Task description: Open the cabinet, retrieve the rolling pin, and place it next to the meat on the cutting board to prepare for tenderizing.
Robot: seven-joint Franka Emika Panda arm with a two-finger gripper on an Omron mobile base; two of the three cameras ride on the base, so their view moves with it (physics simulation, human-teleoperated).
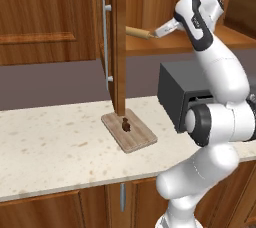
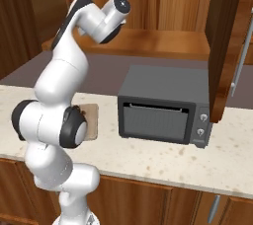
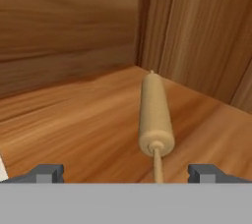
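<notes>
Up on the cabinet (image 1: 117, 42) shelf, my gripper (image 3: 126, 171) points along the pin (image 3: 155, 117), which lies flat on the wood and runs away from me toward the back corner. My two fingertips (image 3: 47, 173) stand wide apart, one on each side of the pin's near handle, and neither touches it; I hold nothing. The thin handle reaches down between them, and the thick barrel begins just beyond.

From the left base view, the door stands swung open, edge on, with its long grey handle (image 1: 106, 42) facing left, and the pin (image 1: 137, 32) lies on the shelf just in front of my hand. Below, on the counter (image 1: 50, 142), the board (image 1: 129, 130) lies flat at the foot of the open door, with the meat (image 1: 126, 126) sitting on it near its middle. A dark grey oven (image 2: 165, 105) stands on the counter to the right of the board, under the shelf. The pin is well apart from the board, up above it.
</notes>
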